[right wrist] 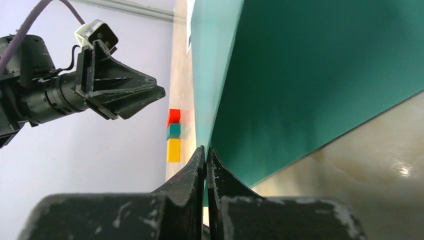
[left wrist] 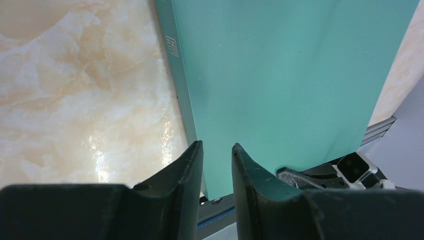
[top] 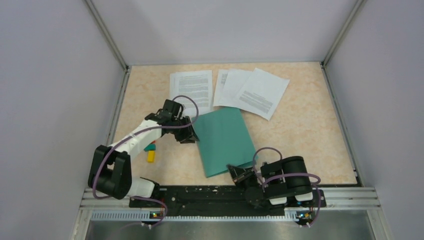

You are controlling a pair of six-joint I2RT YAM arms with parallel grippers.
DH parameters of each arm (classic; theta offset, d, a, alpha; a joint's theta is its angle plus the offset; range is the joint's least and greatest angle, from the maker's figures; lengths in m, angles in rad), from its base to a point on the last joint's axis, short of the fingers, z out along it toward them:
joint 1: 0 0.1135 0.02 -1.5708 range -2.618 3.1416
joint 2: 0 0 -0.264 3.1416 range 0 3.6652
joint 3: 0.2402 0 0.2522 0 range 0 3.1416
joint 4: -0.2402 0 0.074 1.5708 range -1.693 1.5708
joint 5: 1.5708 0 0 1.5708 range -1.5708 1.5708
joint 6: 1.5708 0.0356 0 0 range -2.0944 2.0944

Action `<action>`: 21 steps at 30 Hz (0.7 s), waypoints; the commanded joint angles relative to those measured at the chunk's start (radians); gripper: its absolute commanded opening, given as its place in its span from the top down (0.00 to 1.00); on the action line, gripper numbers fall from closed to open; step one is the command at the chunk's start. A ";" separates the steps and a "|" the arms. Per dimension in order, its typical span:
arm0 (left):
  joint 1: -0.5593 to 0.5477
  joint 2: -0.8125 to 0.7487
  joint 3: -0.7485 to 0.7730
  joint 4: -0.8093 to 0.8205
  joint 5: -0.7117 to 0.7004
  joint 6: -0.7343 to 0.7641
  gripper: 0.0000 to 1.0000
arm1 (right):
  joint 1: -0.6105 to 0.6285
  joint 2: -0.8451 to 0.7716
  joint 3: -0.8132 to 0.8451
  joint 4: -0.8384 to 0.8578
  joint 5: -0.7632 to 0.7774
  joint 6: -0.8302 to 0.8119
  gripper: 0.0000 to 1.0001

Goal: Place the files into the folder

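My right gripper (right wrist: 205, 150) pinches the folder (top: 223, 137) by its 6 o'clock edge; lifting may slip it. My left gripper (left wrist: 217, 147) stands narrow, empty.

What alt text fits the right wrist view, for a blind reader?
The right end effector is shut on the edge of the teal folder, which fills the upper right. The left end effector and coloured blocks are seen beyond.
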 commanded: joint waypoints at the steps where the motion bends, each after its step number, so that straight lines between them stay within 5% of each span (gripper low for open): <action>1: 0.003 -0.102 0.066 -0.085 -0.065 -0.039 0.64 | 0.025 -0.064 0.016 0.204 0.002 -0.126 1.00; 8: 0.002 -0.188 0.128 -0.161 -0.106 -0.072 0.53 | 0.078 -0.142 0.054 0.101 0.009 -0.191 1.00; 12: 0.003 -0.208 0.170 -0.195 -0.127 -0.082 0.49 | 0.101 -0.232 0.094 -0.130 0.002 -0.145 1.00; 17: 0.001 -0.214 0.210 -0.220 -0.132 -0.085 0.41 | 0.120 -0.381 0.187 -0.541 -0.006 -0.059 1.00; 21: -0.010 -0.208 0.237 -0.233 -0.146 -0.081 0.33 | 0.127 -0.489 0.373 -1.192 -0.016 0.103 1.00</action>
